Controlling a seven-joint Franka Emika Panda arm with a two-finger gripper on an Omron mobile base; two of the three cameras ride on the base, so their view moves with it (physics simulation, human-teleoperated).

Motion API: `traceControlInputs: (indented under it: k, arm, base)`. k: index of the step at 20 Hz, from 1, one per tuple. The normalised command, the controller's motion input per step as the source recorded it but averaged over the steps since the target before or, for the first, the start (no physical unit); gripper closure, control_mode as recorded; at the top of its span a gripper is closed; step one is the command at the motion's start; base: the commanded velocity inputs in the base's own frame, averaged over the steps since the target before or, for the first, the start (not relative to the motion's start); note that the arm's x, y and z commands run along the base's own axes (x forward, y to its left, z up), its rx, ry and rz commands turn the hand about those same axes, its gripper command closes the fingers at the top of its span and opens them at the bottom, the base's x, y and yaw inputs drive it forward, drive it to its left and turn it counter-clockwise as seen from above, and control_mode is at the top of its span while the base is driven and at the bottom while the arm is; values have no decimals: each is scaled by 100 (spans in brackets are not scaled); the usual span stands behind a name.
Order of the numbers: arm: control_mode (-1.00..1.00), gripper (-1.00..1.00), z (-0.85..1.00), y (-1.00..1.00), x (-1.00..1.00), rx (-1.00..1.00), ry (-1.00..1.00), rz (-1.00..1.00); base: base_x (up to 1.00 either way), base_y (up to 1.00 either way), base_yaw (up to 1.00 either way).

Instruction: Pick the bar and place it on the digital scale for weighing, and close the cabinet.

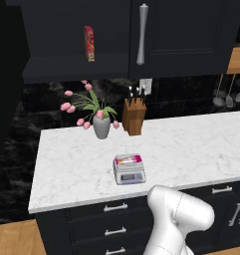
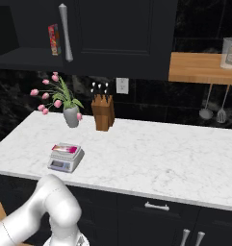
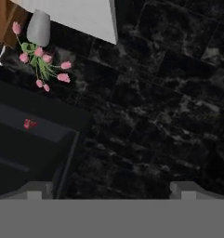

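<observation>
I'm looking at a white marble counter over black drawers. Taking the scale as my landmark: it sits near the counter's front edge, toward the left end. Straight behind it, close to the back wall, stands a wooden knife block. Just left of that block, and behind-left of the scale, is a grey vase of pink tulips. A pink and white bar lies flat on the scale's platform. To the right of the scale I see bare marble stretching away.
</observation>
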Motion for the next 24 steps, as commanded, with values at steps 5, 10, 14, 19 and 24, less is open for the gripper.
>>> traceControlInputs:
  k: [5, 10, 14, 19, 24]
  arm:
    - [-100, -100, -18, -52, 100, 17, -14, 61]
    - [-100, -100, 23, -15, 100, 18, -7, 47]
    - [-100, -100, 24, 7, 100, 29, 6, 23]
    - [-100, -100, 0, 73, 69, 23, -8, 8]
    - [-100, -100, 9, 91, 40, 27, -12, -1]
  base:
    - [0, 0, 0]
    - [0, 0, 0]
    - [0, 0, 0]
    - [0, 0, 0]
    - [0, 0, 0]
